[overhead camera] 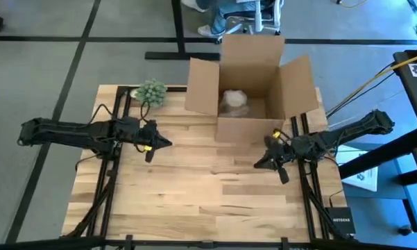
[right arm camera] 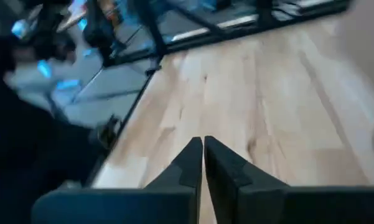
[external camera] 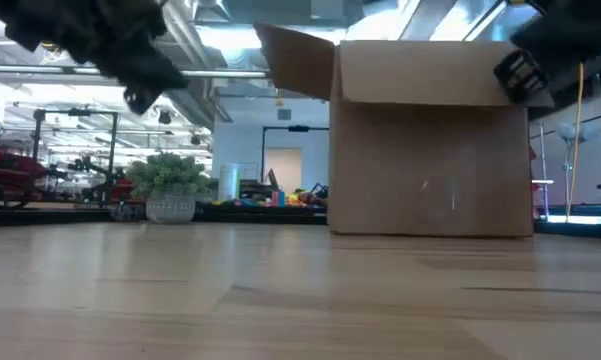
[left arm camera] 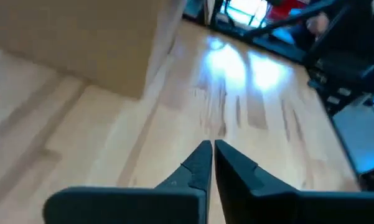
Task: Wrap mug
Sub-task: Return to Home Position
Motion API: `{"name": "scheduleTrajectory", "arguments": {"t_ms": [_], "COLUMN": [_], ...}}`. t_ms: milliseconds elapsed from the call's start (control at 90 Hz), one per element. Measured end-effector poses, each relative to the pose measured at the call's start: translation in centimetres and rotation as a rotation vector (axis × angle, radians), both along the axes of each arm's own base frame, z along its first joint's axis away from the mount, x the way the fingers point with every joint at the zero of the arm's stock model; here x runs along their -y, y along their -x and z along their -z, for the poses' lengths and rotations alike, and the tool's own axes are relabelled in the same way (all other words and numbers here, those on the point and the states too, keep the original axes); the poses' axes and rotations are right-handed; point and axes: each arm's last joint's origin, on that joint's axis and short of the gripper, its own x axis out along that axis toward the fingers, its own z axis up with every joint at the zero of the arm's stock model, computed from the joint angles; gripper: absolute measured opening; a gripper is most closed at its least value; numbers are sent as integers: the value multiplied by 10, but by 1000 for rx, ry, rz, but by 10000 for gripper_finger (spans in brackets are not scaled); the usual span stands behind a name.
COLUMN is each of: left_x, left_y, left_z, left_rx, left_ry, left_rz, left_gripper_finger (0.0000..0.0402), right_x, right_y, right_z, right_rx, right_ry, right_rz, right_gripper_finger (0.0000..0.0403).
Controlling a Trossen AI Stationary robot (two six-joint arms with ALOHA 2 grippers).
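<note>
While both arms hang above the pale, planked wooden worktop, the brown cardboard box stands at the worktop's twelve o'clock edge with its flaps splayed outward. Inside it lies a rounded, cloudy bubble-wrap bundle. The left hand, toward nine o'clock, has its tapered dark fingers pressed together on nothing. The right hand, toward three o'clock, is likewise pinched closed and empty. A small bushy green plant sits at eleven o'clock, beside the box.
</note>
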Motion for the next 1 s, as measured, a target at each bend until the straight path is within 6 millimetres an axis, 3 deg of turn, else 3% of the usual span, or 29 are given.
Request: {"name": "scheduleTrajectory", "arguments": {"t_ms": [144, 289, 656, 878, 1000], "left_x": [-1, -6, -23, -25, -23], "left_y": [2, 5, 14, 31, 36], "left_z": [14, 28, 25, 49, 46], "left_rx": [124, 200, 252, 343, 410], "left_ry": [-9, -30, -116, -91, -79], "left_rz": [-3, -16, -53, -54, -34], "left_gripper_finger": [1, 1, 1, 1, 1], "right_x": [6, 17, 38, 39, 40], "right_y": [4, 7, 18, 28, 30], "right_z": [19, 31, 34, 34, 33], "right_rx": [179, 224, 192, 215, 219], "right_ry": [23, 68, 105, 102, 95], "right_rz": [65, 176, 286, 308, 312], "right_gripper_finger": [5, 5, 5, 5, 5]}}
